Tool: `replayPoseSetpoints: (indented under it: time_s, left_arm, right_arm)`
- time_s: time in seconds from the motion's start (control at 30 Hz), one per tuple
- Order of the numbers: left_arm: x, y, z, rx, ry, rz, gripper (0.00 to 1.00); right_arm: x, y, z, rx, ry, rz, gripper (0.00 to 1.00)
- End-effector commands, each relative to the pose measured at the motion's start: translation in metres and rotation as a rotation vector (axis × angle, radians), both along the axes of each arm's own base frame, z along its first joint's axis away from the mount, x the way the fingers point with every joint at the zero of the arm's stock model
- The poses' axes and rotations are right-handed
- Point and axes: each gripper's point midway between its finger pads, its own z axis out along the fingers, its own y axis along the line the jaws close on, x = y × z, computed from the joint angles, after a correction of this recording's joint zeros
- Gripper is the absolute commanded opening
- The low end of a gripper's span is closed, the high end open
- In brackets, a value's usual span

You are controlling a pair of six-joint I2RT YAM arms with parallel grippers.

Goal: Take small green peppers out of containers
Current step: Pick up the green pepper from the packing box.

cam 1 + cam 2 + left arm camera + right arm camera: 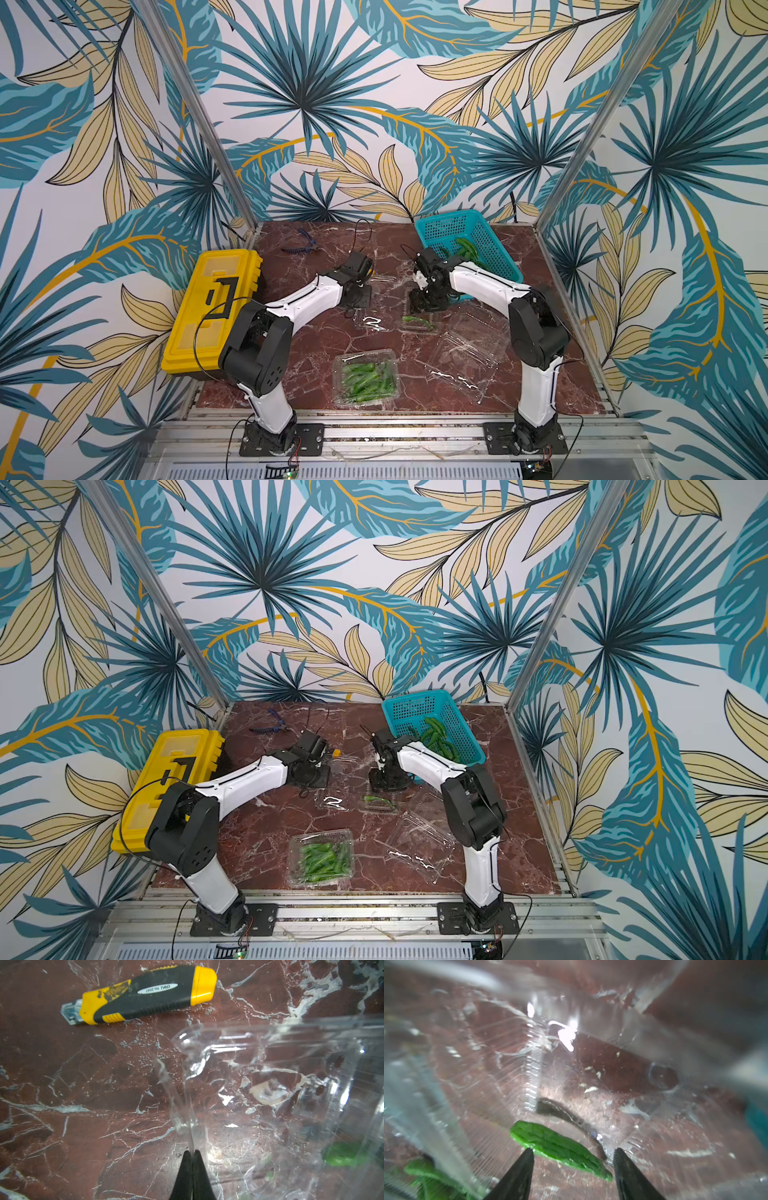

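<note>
Midway: left pincer clamped on lid of middle container; right pincer open, straddling a pepper inside. Elsewhere, peppers in basket, one container emptied, front container full and shut.

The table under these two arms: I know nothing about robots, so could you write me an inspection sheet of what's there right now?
Surface: red-brown marbled tabletop.
Job's things: closed container full of small green peppers at the front; open container mid-table, few peppers inside; third container open, no peppers seen in it; more in the teal basket.
Clutter: yellow toolbox, pliers, utility knife.
Tools: left tool shut on the open container's clear edge; right tool open, jaws either side of one pepper.
Cables: thin black cables loop off both arms.
Surroundings: leaf-print walls, metal frame posts.
</note>
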Motion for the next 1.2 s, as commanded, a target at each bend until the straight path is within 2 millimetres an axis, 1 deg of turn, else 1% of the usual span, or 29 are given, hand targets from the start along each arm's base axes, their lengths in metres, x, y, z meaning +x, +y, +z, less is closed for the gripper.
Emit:
replayPoseSetpoints:
  time_s: [0.0, 0.13, 0.27, 0.43, 0.47, 0.5, 0.63, 0.7, 0.77, 0.8, 0.9, 0.93, 0.97, 1.0, 1.1, 1.17]
  left_arm:
    - [0.010, -0.004, 0.012, 0.000, -0.013, -0.026, 0.00]
    - [0.012, -0.006, 0.012, -0.001, -0.007, -0.036, 0.00]
    - [0.015, -0.006, 0.016, -0.004, -0.015, -0.035, 0.00]
    - [0.019, -0.004, 0.017, -0.004, -0.019, -0.030, 0.00]
    - [0.017, -0.009, 0.018, -0.030, -0.009, -0.043, 0.00]
    - [0.018, -0.010, 0.018, -0.031, -0.008, -0.045, 0.00]
    - [0.019, -0.011, 0.018, -0.035, -0.010, -0.051, 0.00]
    - [0.020, -0.012, 0.020, -0.039, -0.014, -0.054, 0.00]
    - [0.021, -0.012, 0.023, -0.044, -0.020, -0.055, 0.00]
    - [0.021, -0.012, 0.025, -0.044, -0.024, -0.056, 0.00]
    - [0.022, -0.009, 0.025, -0.047, -0.024, -0.042, 0.00]
    - [0.022, -0.008, 0.026, -0.055, -0.023, -0.030, 0.00]
    - [0.023, -0.005, 0.025, -0.065, -0.018, -0.012, 0.00]
    - [0.024, -0.002, 0.025, -0.079, -0.011, 0.014, 0.00]
    - [0.030, 0.009, 0.023, -0.121, 0.007, 0.098, 0.00]
    - [0.034, 0.012, 0.024, -0.151, 0.007, 0.130, 0.02]
  right_arm:
    - [-0.012, 0.005, 0.004, 0.039, 0.007, 0.067, 0.63]
    - [-0.018, 0.002, -0.007, 0.009, 0.036, 0.087, 0.63]
    - [-0.025, 0.004, -0.020, -0.021, 0.065, 0.119, 0.63]
    - [-0.034, 0.006, -0.029, -0.037, 0.092, 0.152, 0.63]
    - [-0.036, 0.006, -0.031, -0.041, 0.097, 0.157, 0.63]
    - [-0.038, 0.007, -0.032, -0.047, 0.100, 0.162, 0.63]
    - [-0.035, 0.000, -0.040, -0.115, 0.089, 0.148, 0.63]
    - [-0.032, 0.000, -0.044, -0.127, 0.085, 0.132, 0.61]
    - [-0.025, -0.001, -0.047, -0.148, 0.076, 0.110, 0.56]
    - [-0.023, -0.002, -0.049, -0.156, 0.075, 0.102, 0.50]
    - [-0.014, 0.002, -0.047, -0.154, 0.050, 0.078, 0.19]
    - [-0.011, 0.004, -0.045, -0.141, 0.041, 0.073, 0.10]
    - [-0.008, 0.007, -0.041, -0.127, 0.026, 0.068, 0.04]
    - [-0.005, 0.010, -0.035, -0.110, 0.006, 0.061, 0.00]
    - [0.005, 0.018, -0.012, -0.055, -0.058, 0.043, 0.00]
    - [0.012, 0.021, 0.007, -0.026, -0.108, 0.020, 0.00]
